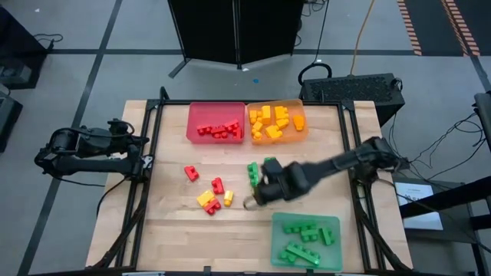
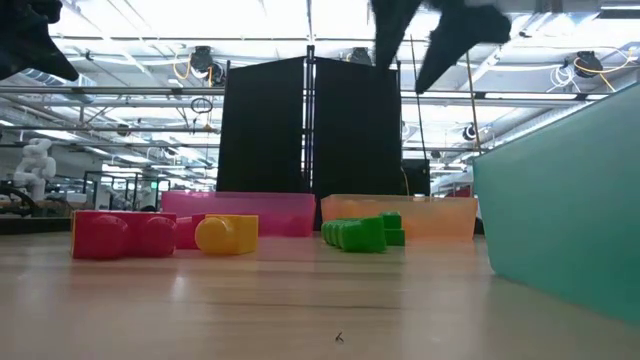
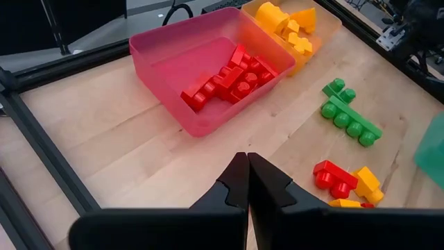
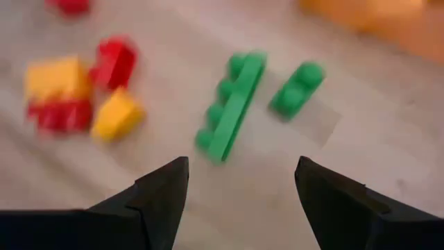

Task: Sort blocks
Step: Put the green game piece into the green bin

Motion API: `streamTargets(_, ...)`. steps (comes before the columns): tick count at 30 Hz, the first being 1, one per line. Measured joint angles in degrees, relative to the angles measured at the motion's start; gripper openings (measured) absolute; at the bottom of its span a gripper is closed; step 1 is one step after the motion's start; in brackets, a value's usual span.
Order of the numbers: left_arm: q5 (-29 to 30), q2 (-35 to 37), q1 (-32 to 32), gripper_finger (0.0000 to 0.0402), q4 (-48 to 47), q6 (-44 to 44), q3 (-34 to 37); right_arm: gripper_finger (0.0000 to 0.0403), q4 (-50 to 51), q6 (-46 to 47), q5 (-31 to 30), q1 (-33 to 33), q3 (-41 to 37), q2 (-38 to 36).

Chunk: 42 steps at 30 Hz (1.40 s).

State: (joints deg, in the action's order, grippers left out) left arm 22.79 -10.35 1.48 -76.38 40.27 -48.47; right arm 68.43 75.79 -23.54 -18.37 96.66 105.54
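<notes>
The right gripper (image 4: 239,191) hangs empty with its fingers spread wide above two green blocks (image 1: 253,172) near the middle of the pale wooden table (image 1: 169,230); the left gripper (image 3: 248,182), pressed shut, waits at the table's left edge. Loose red and yellow blocks (image 1: 209,195) lie left of centre. A red tray (image 1: 215,121) and an orange tray (image 1: 278,123) sit at the far edge, a green tray (image 1: 305,238) near right. Behind stands a black panel (image 2: 310,130) under ceiling lights. No writing is readable.
</notes>
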Motion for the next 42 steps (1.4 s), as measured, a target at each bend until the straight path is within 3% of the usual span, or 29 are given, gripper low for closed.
streamTargets(6,-0.87,0.01,0.0,0.0002,-0.02,1.01,0.0,0.0258,2.95,0.0,0.58,9.86,0.0,0.75)
streamTargets(12,-1.27,-0.01,0.0,0.0002,-0.03,-0.09,0.0,0.0258,2.07,-1.01,2.85,14.2,0.04,3.63)
streamTargets(25,-1.55,0.0,0.0,0.0002,-0.17,-0.5,0.0,0.0275,-0.58,-4.05,11.98,20.54,0.02,18.32)
streamTargets(31,-1.64,-0.02,0.0,0.0002,-0.55,-0.5,0.0,0.0274,-1.16,-6.96,18.88,23.59,-0.07,21.38)
streamTargets(35,-1.63,0.01,0.0,0.0002,-1.13,-0.5,0.0,0.0232,-5.12,-7.28,20.87,24.36,0.0,21.74)
streamTargets(40,-1.62,0.01,0.0,0.0002,-1.33,-0.51,0.0,0.0115,-5.19,-7.91,20.93,24.61,0.11,21.74)
streamTargets(42,-1.62,0.01,0.0,0.0002,-1.33,-0.5,0.0,0.0115,-5.1,-8.99,21.1,24.68,0.13,21.74)
